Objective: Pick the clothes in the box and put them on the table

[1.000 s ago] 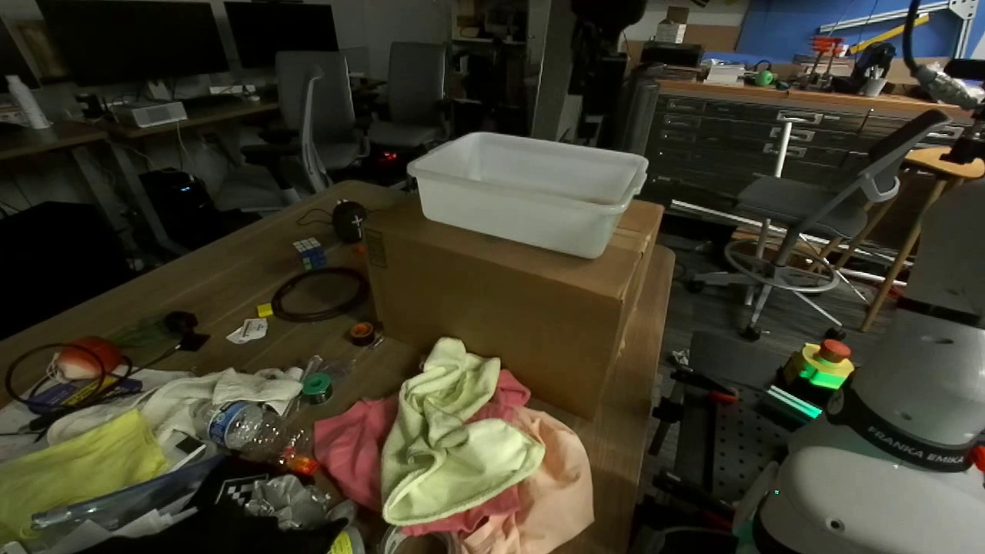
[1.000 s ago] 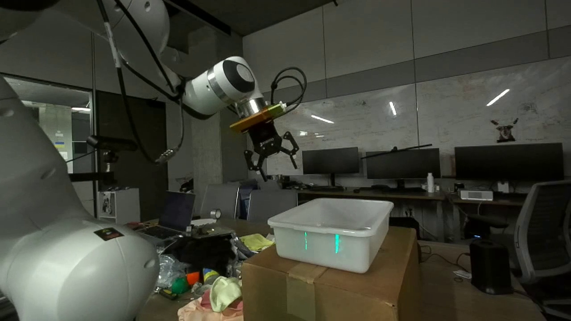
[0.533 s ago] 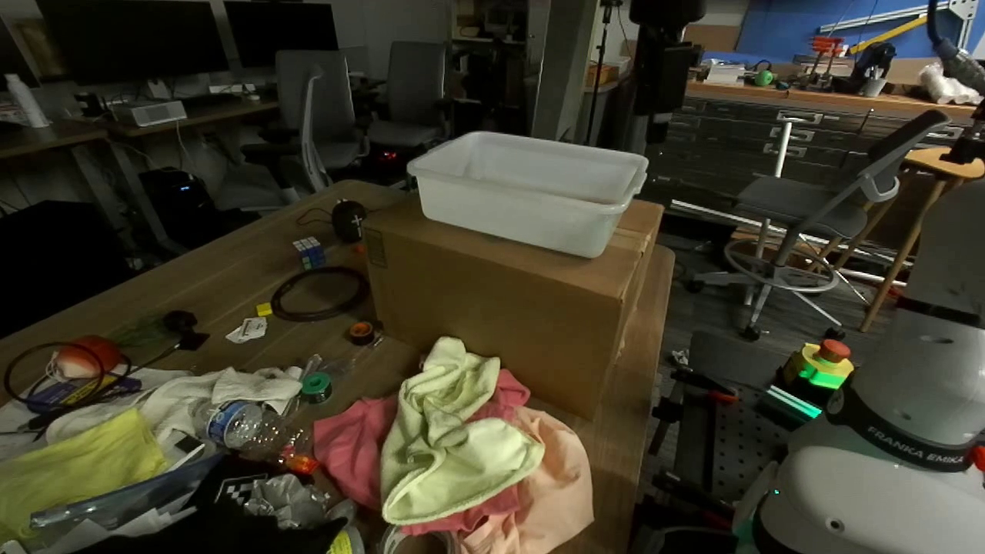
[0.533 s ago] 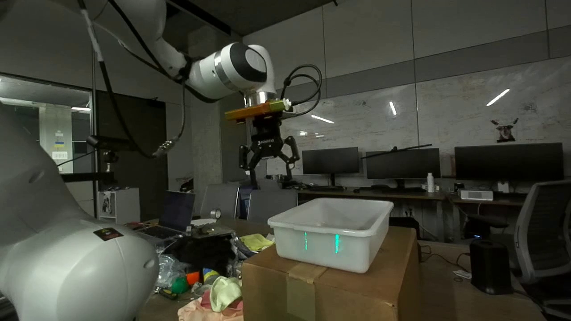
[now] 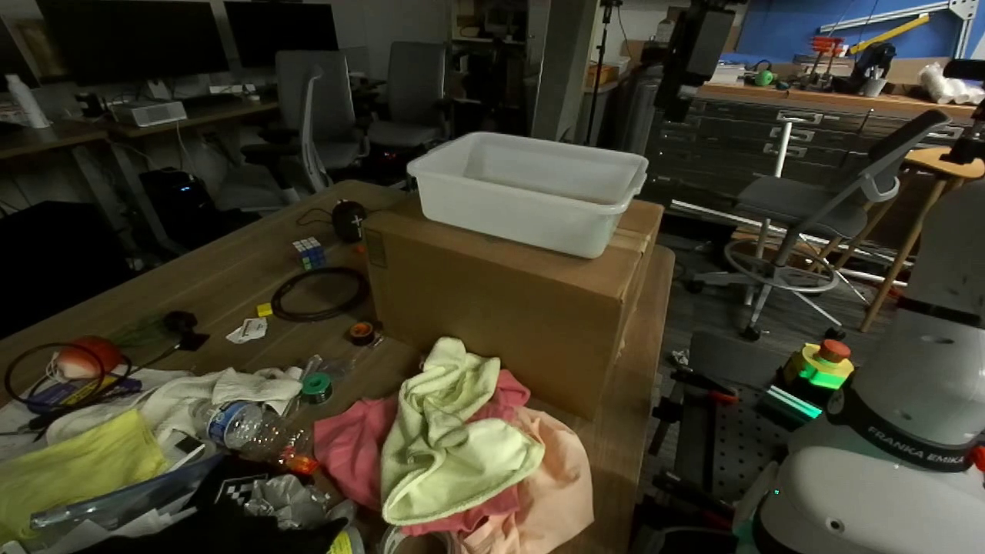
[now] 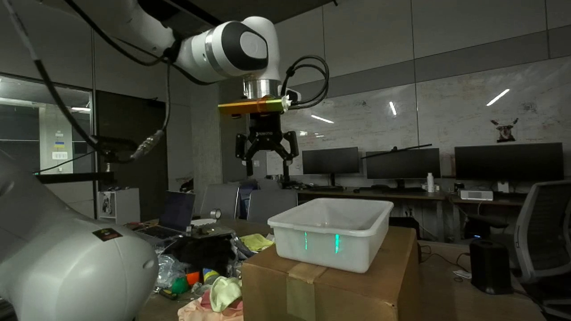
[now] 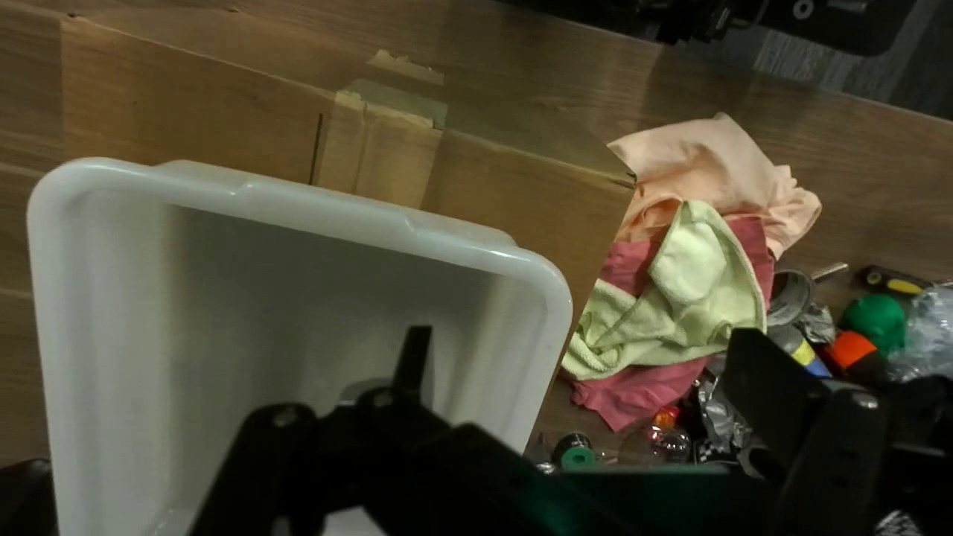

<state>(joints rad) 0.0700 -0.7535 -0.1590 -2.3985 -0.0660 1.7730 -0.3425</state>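
We have the jaws spread wide and hanging straight down; a second ago they were tilted, half a second ago close to straight, and wide both times. In the wrist view one of the fingers (image 7: 412,361) shows against the inside of the white tub (image 7: 320,212); whether it is directly above, we cannot tell. In an exterior view the orange bar (image 6: 250,106) over the jaws has come level, and the wrist (image 6: 243,47) of the arm (image 6: 203,55) stands higher than a second ago. In an exterior view we also see the jaws' dark shape shifted across the background, now before the drawer bench (image 5: 739,138). Beneath, the tub sits on the cardboard box (image 5: 477,308) and the box on the wooden counter (image 5: 231,277), both where they were. The clothes (image 5: 462,469) lie on the counter, well apart from the jaws, heaped just beside the box: a pale green cloth (image 5: 431,415) on top, a dark pink cloth (image 5: 350,438) partly under it, and a peach cloth (image 5: 562,469) showing at one edge. Whether the heap touches the box, the views leave unclear to us. We find this heap unchanged, like the plastic bottle (image 5: 246,427) and the roll of green tape (image 5: 315,388) near it, and the puzzle cube (image 5: 309,252) farther back.
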